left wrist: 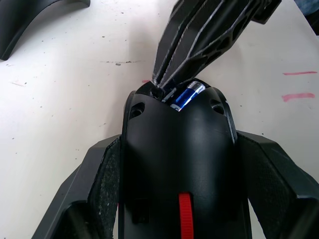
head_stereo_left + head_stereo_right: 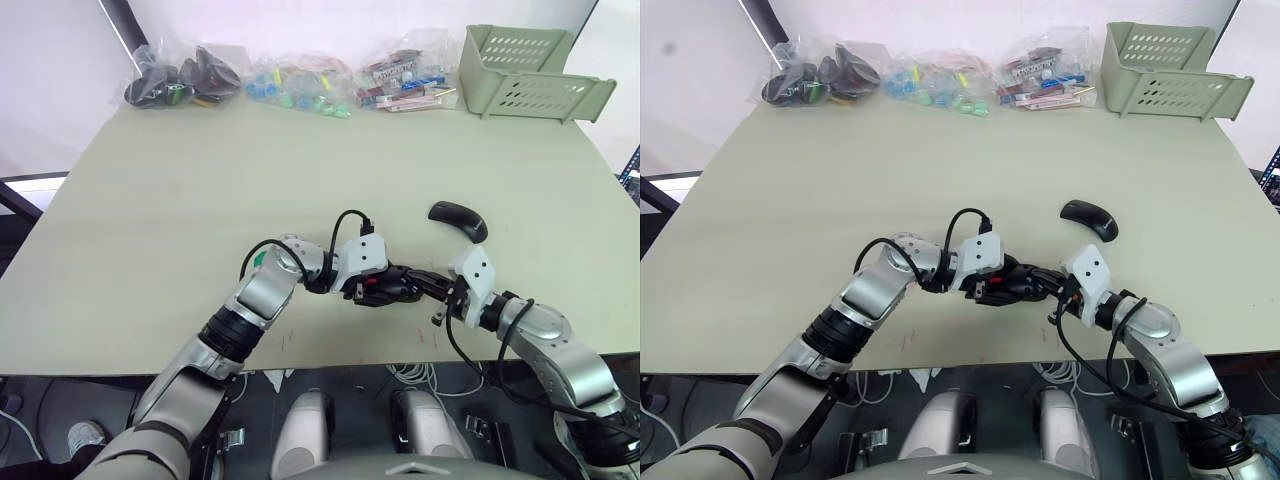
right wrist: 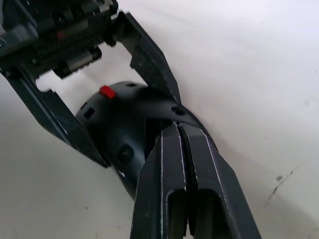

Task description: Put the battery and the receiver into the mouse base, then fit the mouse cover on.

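The black mouse base [image 1: 179,149], with a red patch, sits near the table's front edge between the padded fingers [image 1: 107,179] of my left gripper [image 2: 388,287], which is shut on it. The blue battery [image 1: 188,94] lies in the recess at the base's far end. My right gripper [image 3: 178,128] reaches in from the opposite side with its fingers pressed together, their tips touching the rim of that recess beside the battery. I cannot make out the receiver. The glossy arched mouse cover [image 2: 458,220] lies on the table behind the right gripper, apart from both grippers.
Several clear bags of parts [image 2: 300,88] line the table's back edge, with a pale green basket [image 2: 530,75] at the back right. The table's front edge [image 2: 330,368] runs just below both grippers. Faint red marks [image 1: 299,84] are on the tabletop.
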Motion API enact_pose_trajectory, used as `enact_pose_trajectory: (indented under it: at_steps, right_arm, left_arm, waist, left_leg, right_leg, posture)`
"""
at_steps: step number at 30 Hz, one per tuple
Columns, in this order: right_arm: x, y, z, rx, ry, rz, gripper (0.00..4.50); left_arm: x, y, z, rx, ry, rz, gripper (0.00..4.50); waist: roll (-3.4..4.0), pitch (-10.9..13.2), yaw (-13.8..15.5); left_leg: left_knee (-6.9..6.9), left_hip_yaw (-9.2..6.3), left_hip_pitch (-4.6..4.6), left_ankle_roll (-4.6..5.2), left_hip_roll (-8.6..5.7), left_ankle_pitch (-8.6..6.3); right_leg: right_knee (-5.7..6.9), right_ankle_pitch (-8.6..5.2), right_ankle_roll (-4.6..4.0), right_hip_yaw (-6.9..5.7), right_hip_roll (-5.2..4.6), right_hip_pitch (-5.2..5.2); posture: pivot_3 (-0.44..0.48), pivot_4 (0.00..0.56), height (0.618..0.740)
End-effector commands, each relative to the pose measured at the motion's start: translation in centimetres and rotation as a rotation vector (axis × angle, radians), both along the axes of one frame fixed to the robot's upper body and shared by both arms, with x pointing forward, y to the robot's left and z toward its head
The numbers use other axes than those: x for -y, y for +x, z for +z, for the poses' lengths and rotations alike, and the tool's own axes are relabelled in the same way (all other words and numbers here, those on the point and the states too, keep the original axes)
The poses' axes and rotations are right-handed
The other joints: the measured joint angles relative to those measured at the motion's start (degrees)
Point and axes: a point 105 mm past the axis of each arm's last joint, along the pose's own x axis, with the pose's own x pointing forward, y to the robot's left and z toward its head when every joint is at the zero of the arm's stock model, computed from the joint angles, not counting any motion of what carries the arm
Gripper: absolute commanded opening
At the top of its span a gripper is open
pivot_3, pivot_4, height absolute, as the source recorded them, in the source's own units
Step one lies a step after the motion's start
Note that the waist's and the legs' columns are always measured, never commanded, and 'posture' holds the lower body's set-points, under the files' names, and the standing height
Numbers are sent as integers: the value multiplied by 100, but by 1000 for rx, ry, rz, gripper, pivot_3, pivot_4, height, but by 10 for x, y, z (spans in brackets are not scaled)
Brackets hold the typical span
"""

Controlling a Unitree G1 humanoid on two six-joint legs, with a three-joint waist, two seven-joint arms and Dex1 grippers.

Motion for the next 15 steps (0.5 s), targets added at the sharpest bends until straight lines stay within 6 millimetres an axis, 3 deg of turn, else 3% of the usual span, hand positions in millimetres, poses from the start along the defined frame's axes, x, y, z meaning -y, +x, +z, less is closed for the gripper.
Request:
enact_pose_trajectory:
  at_steps: [1,15]
  right_arm:
    - [1,-1,-1,4,-11,-1,13]
    - [6,-3,-27,-104,-100,-26,13]
  left_arm:
    - [-6,-2,-5,-15,28,6,2911]
    - [-5,-3,-6,-19,29,6,2911]
  waist:
    - [0,0,-2]
    - [0,-1,-5]
  left_leg:
    - [0,1,5,0,0,0]
    - [-10,3,39,0,0,-1]
  right_leg:
    - [1,0,0,1,1,3]
    - [-1,-16,-17,5,2,31]
  posture:
    - [0,150,740]
    - [0,150,740]
